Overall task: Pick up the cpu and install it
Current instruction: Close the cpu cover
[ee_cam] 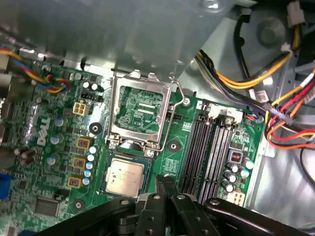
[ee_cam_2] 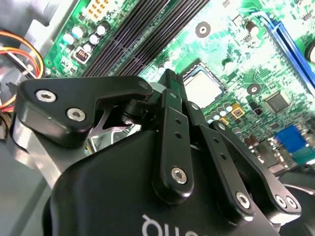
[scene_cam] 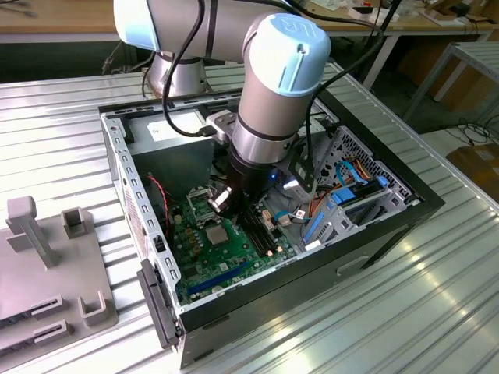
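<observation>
The cpu [ee_cam: 125, 178] is a small silver square lying flat in its socket on the green motherboard [ee_cam: 59, 147]. The hinged metal socket frame [ee_cam: 140, 115] stands open just beyond it. My gripper [ee_cam: 164, 184] is shut with its black fingertips pressed together and nothing between them. It hovers close beside the cpu's edge, on the memory-slot side. In the second wrist view the gripper [ee_cam_2: 171, 79] tips sit just short of the cpu [ee_cam_2: 204, 86]. In the exterior view the arm [scene_cam: 269, 117] reaches down into the open computer case [scene_cam: 374, 234], above the cpu [scene_cam: 216, 232].
Long black memory slots [ee_cam: 206, 152] run beside the socket. Bundled coloured cables [ee_cam: 275, 113] hang near the case wall. A grey power-supply box [scene_cam: 175, 132] fills the case's far end, and a drive cage [scene_cam: 359, 195] stands at the exterior view's right. A grey fixture [scene_cam: 47, 265] is outside the case.
</observation>
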You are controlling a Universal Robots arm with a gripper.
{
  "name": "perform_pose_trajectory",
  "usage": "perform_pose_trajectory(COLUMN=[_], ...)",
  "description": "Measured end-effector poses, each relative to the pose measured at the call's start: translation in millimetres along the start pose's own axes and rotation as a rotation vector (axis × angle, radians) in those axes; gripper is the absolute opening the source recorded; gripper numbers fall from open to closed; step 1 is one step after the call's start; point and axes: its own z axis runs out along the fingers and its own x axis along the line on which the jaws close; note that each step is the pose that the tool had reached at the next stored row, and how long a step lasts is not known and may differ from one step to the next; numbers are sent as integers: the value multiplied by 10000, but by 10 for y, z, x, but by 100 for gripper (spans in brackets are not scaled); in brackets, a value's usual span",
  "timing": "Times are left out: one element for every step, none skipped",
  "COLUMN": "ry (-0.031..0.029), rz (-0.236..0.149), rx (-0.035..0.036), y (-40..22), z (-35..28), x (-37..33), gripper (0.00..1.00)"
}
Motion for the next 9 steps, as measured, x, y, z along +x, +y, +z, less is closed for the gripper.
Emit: perform_pose_trajectory(ry=[1,2,1,2,1,2,2,2,2], rz=[-101,-123,-124,-125,-133,-137,-138,-140,-141], rx=[0,1,0,0,-2,0,-1,-1,-1], y=[1,1,2,2,0,0,0,0,0], z=[0,0,0,0,2,1,2,2,2], x=[-13,-22,-26,-28,-36,-37,-37,-37,-37], gripper=[11,11,11,11,11,11,11,11,11])
